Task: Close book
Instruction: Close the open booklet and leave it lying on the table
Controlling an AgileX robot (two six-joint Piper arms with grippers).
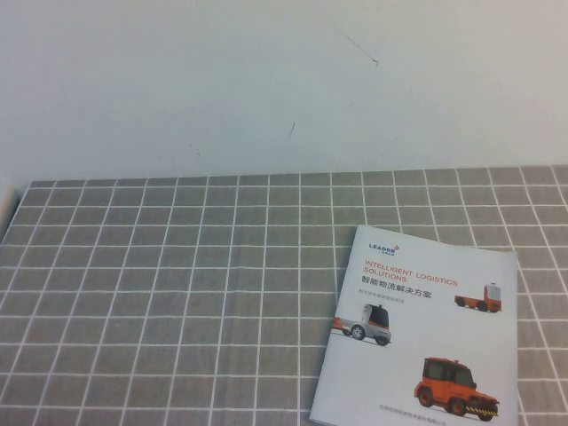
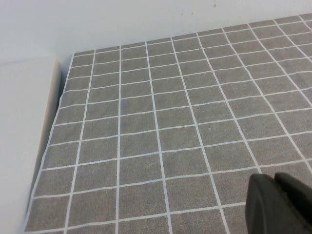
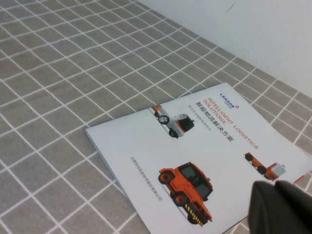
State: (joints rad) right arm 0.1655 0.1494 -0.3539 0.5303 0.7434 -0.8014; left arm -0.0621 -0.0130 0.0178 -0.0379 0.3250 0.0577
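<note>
The book [image 1: 422, 337] lies shut and flat on the grey checked cloth at the near right of the table. Its white cover faces up, with orange vehicles and the words "Intelligent Logistics Solutions". Neither arm shows in the high view. In the right wrist view the book [image 3: 195, 156] fills the middle, and my right gripper [image 3: 277, 187] hovers above its edge near the small orange truck, its black fingers together and holding nothing. My left gripper [image 2: 274, 178] is over bare cloth far from the book, its fingers also together and empty.
The grey cloth with white grid lines [image 1: 177, 293] covers the table up to a white wall [image 1: 266, 80]. A white block [image 2: 24, 136] borders the cloth at the table's left edge, and a corner of that white block [image 1: 7, 200] appears in the high view.
</note>
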